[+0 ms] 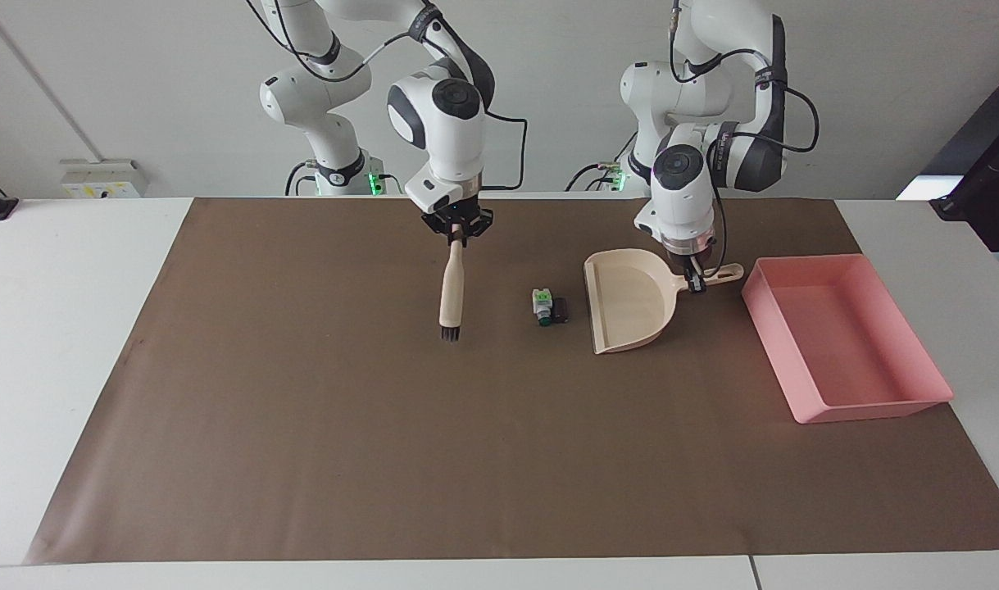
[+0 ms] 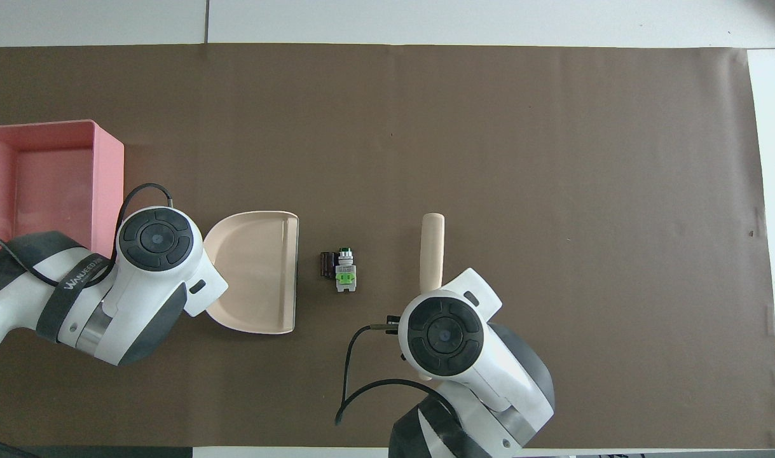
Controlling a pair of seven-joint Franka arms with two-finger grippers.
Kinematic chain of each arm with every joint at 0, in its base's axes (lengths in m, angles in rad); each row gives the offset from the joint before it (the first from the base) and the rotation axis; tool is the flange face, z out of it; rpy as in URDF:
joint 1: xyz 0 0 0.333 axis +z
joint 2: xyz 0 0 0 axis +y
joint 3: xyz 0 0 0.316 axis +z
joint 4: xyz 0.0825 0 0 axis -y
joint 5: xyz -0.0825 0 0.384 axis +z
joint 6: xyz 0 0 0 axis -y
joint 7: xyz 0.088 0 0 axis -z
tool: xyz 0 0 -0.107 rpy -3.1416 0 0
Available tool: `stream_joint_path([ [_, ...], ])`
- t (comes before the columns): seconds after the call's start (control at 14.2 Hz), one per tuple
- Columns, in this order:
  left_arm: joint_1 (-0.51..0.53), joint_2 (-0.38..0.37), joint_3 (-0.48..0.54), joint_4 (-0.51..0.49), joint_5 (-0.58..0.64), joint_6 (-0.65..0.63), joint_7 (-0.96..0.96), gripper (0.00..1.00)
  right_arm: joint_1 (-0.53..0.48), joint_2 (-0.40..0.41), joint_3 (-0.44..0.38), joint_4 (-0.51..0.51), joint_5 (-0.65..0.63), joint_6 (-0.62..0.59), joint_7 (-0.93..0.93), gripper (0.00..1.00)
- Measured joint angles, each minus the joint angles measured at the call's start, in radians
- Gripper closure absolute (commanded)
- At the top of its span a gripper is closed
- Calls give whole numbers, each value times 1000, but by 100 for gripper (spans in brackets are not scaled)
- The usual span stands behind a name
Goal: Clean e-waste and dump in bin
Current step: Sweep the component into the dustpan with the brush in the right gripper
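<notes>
The e-waste lies mid-mat: a white-and-green cylinder (image 1: pixel 542 305) (image 2: pixel 345 274) touching a small dark block (image 1: pixel 560 310) (image 2: pixel 327 264). My left gripper (image 1: pixel 696 281) is shut on the handle of a beige dustpan (image 1: pixel 630 303) (image 2: pixel 260 280). The pan's open mouth faces the e-waste across a short gap. My right gripper (image 1: pixel 456 233) is shut on the handle of a beige brush (image 1: pixel 450 291) (image 2: pixel 432 251). The brush hangs bristles down, low over the mat, beside the e-waste toward the right arm's end. The pink bin (image 1: pixel 872 407) (image 2: pixel 107 178) stands beside the dustpan at the left arm's end.
A brown paper mat (image 1: pixel 384 459) covers most of the white table (image 1: pixel 65 328). In the overhead view the arms' wrists hide both grippers.
</notes>
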Motion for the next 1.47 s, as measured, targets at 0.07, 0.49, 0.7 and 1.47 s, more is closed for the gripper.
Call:
stream_joint_path([
  [0.07, -1, 0, 0, -5, 0, 4, -7, 100, 27, 21, 0, 5, 0, 32, 22, 100],
  [0.49, -2, 0, 0, -13, 1, 15, -12, 100, 108, 260, 2, 199, -1, 48, 76, 100],
  [0.7, -2, 0, 0, -14, 1, 15, -13, 100, 112, 312, 43, 255, -1, 67, 75, 100],
  [1.47, 31, -18, 6, -119, 6, 219, -32, 100, 111, 439, 124, 446, 327, 270, -144, 100],
])
